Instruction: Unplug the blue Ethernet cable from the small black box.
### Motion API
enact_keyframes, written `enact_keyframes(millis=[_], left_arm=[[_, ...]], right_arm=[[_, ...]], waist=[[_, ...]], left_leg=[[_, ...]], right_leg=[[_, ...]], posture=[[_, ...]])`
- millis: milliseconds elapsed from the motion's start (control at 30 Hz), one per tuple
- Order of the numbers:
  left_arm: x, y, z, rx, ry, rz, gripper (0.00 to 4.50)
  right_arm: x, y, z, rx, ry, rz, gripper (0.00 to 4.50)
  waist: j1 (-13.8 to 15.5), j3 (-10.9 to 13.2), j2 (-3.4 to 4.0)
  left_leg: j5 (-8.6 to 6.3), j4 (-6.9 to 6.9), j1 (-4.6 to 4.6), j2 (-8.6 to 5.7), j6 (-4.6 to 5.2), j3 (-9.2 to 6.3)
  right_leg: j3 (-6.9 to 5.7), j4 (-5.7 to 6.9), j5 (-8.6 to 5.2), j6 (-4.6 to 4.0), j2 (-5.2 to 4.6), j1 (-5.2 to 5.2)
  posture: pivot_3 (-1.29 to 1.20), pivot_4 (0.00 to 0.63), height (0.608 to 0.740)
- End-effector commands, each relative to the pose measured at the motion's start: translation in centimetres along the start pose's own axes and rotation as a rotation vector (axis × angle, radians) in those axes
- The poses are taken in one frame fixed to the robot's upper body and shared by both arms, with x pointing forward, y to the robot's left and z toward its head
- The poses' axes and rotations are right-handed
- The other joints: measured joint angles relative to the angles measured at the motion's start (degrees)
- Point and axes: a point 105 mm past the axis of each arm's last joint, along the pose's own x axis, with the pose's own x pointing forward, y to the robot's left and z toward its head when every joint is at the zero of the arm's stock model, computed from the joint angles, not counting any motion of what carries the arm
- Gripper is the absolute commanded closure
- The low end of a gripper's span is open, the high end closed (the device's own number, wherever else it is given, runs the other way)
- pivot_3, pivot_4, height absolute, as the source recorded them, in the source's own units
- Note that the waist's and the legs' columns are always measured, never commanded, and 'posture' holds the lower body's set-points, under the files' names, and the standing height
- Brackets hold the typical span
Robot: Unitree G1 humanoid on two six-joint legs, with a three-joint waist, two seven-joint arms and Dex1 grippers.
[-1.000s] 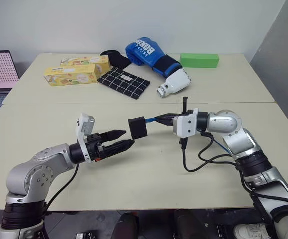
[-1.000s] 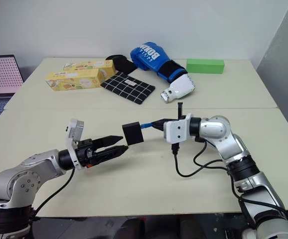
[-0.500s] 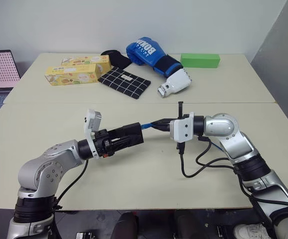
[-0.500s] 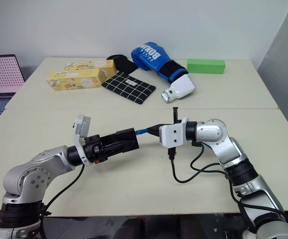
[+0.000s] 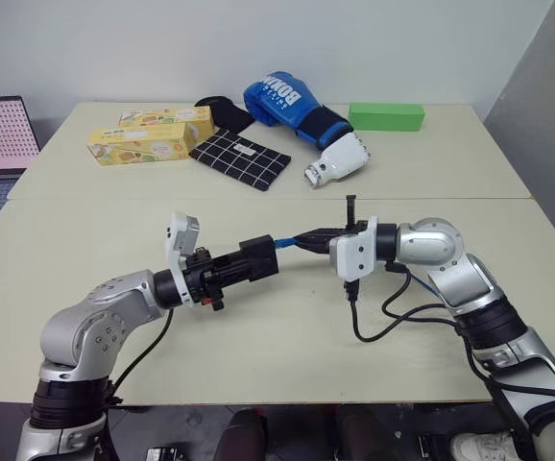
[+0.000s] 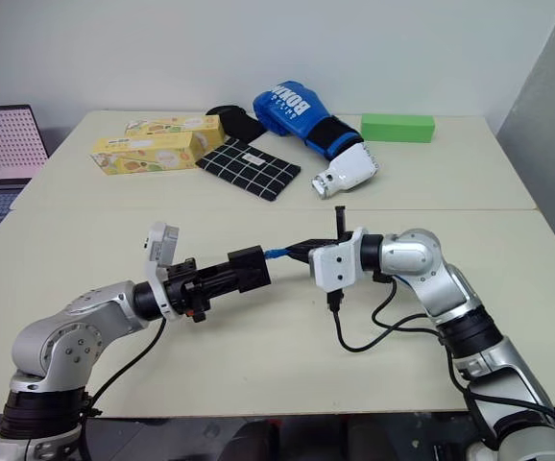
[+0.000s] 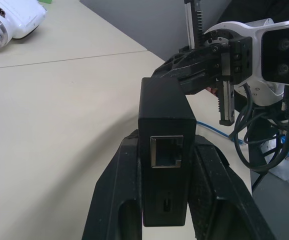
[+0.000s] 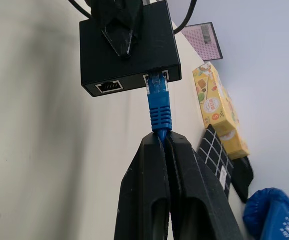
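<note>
I see the pale, smooth matte table [image 5: 258, 355] under both of my arms, with nothing resting on it below the fingers. My right gripper [image 8: 163, 145] has its two ribbed black fingers pressed together on the blue Ethernet cable [image 8: 159, 107], pinching it just behind the moulded blue boot; past their tips the clear plug is seated in one of two ports on the box's side. My left gripper [image 7: 165, 150] has its fingers clamped on the small black box [image 7: 163, 150], one against each flat side, so the box stands between them, held above the table, its matte tall, narrow end face with a metal-rimmed port turned to the wrist camera. A second ago those left fingers stood spread wide and short of the box, which hung from the cable in the right gripper alone; since then they have come up around it and closed on it.
</note>
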Motion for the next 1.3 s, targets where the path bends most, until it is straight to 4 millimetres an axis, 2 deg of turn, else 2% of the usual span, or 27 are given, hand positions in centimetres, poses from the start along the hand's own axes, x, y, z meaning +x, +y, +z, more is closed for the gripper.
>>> enact_keyframes(millis=[33, 100, 300, 367, 567, 700, 900, 1300], left_arm=[[-0.3, 0.5, 0.2, 0.022, -0.007, 0.035, 3.71], [-0.2, 0.4, 0.2, 0.030, -0.003, 0.023, 3.71], [0.4, 0.3, 0.0, 0.064, 0.037, -0.025, 3.71], [0.9, -0.2, -0.8, 0.123, 0.103, -0.087, 3.71], [1.6, -0.8, -1.0, 0.229, 0.129, -0.211, 3.71], [1.9, -0.9, -0.5, 0.240, 0.113, -0.257, 3.71], [1.3, -1.1, -0.1, 0.239, 0.104, -0.303, 3.71], [0.8, -1.2, 0.5, 0.218, 0.046, -0.304, 3.71]], right_arm=[[0.1, -0.4, 1.9, -0.079, -0.083, -0.014, 4.04], [-0.4, -0.2, 1.8, -0.046, -0.081, 0.010, 3.82], [-1.9, 0.3, 2.0, 0.099, -0.079, 0.090, 2.24], [-2.7, 0.0, 2.0, 0.262, -0.081, 0.088, 1.93], [-2.7, -0.8, 3.9, 0.757, -0.183, 0.091, 1.93], [-2.4, 0.1, 4.3, 0.962, -0.194, 0.138, 1.93], [-1.8, 0.6, 3.0, 1.092, -0.165, 0.094, 1.93], [-1.2, 1.2, 2.9, 1.196, -0.205, 0.130, 1.93]], waist=[[0.00, 0.00, 0.00], [0.05, 0.00, 0.00], [0.27, 0.00, 0.00], [0.30, 0.00, 0.00], [0.35, 0.00, 0.00], [0.25, 0.00, 0.00], [0.23, 0.00, 0.00], [0.21, 0.00, 0.00]], left_leg=[[0.00, 0.00, 0.00, 0.00, 0.00, 0.01], [0.00, 0.00, 0.00, 0.00, 0.00, 0.00], [0.00, 0.01, 0.00, 0.02, 0.00, -0.05], [0.00, 0.01, 0.00, 0.01, 0.01, -0.09], [-0.01, 0.01, -0.01, 0.01, 0.02, -0.16], [-0.01, 0.00, -0.02, -0.03, 0.03, -0.20], [-0.02, 0.00, -0.07, -0.08, 0.04, -0.19], [-0.02, 0.01, -0.16, -0.06, 0.04, -0.23]], right_leg=[[0.01, 0.00, 0.00, 0.00, 0.00, 0.00], [0.00, 0.00, 0.00, 0.00, 0.00, 0.00], [-0.03, 0.00, 0.00, 0.00, 0.00, 0.02], [-0.07, -0.03, 0.00, 0.00, 0.00, 0.06], [-0.09, -0.03, 0.00, 0.00, 0.00, 0.06], [-0.14, -0.03, 0.00, -0.01, 0.03, 0.05], [-0.16, -0.05, 0.00, 0.00, 0.05, 0.03], [-0.20, -0.04, 0.00, 0.00, 0.08, -0.02]], posture=[[0.00, 0.150, 0.740], [0.00, 0.150, 0.740], [0.00, 0.150, 0.740], [0.00, 0.150, 0.740], [0.00, 0.150, 0.740], [0.00, 0.150, 0.740], [0.00, 0.150, 0.740], [0.00, 0.150, 0.740]])
